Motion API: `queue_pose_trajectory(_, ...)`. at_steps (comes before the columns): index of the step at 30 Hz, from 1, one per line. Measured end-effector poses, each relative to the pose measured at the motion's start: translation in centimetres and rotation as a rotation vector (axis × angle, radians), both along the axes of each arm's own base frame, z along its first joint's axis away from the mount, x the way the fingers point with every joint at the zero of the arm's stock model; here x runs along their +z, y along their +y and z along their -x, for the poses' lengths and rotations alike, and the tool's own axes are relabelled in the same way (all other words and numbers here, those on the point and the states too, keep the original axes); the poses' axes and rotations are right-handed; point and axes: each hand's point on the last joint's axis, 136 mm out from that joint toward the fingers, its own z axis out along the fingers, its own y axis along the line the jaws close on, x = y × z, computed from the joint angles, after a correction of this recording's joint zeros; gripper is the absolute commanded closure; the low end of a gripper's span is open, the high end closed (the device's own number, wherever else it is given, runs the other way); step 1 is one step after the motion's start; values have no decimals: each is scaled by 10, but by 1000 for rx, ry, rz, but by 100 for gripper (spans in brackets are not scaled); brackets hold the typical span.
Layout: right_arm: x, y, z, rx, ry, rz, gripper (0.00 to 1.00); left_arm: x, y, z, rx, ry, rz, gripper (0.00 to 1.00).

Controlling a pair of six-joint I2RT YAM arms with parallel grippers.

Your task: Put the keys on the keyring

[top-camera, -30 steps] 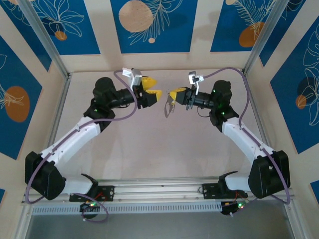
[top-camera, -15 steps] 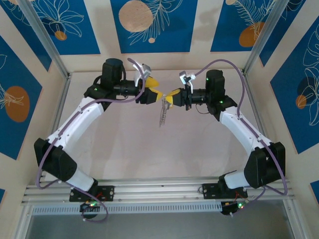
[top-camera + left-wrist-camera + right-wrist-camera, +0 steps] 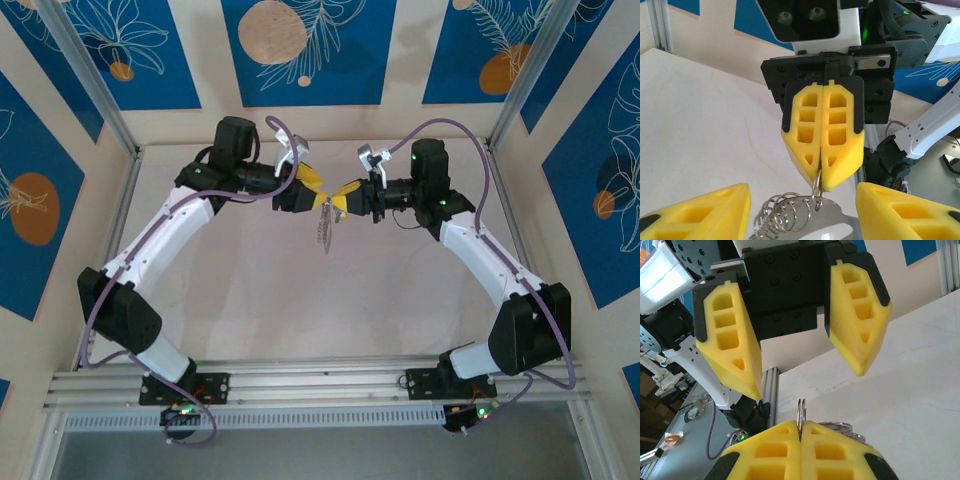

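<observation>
My right gripper (image 3: 343, 197) is shut on a small split ring (image 3: 800, 412) at the top of the keyring (image 3: 325, 228). The keyring is a grey metal loop that hangs above the table. In the left wrist view the loop (image 3: 850, 225) sits low between my own fingers, with several thin wire rings (image 3: 775, 217) strung along it. My left gripper (image 3: 310, 190) is open, tip to tip with the right gripper (image 3: 821, 180), and its fingers (image 3: 735, 345) are spread either side of the ring. The key with the yellow-gold head is out of view.
Both grippers meet in the air over the back middle of the pale table (image 3: 300, 290). Metal frame posts (image 3: 120, 210) run down the left and right sides. Blue patterned panels (image 3: 300, 50) form the back wall.
The left arm has lowered and turned its open gripper beside the right gripper's tip. The right gripper shifted slightly left with the keyring still hanging from it.
</observation>
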Motion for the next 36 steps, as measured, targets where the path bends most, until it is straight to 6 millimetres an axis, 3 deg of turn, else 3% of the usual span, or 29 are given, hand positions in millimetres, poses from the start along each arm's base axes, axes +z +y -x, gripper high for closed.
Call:
queue_pose_trajectory(7,2,5,5,22,-3,-2,100,-7,-2,-3,-1,20,-8,50)
queue_pose_trajectory(13,1,7,5,19,-2,0,100,-6,-3,1,-22,30,1,73)
queue_pose_trajectory(23,-1,8,3,17,3,4,100,-8,-3,4,-39,24,-3,62)
queue_pose_trajectory(27,-1,8,4,18,3,4,100,-10,-3,5,-41,35,-8,63)
queue_pose_trajectory(30,-1,8,4,18,3,4,100,-12,-3,7,-48,42,-12,75)
queue_pose_trajectory(34,-2,8,1,2,1,8,100,-14,-5,11,-69,48,-13,100)
queue_pose_trajectory(36,-2,7,-1,-2,0,8,94,-13,-7,13,-78,38,-10,100)
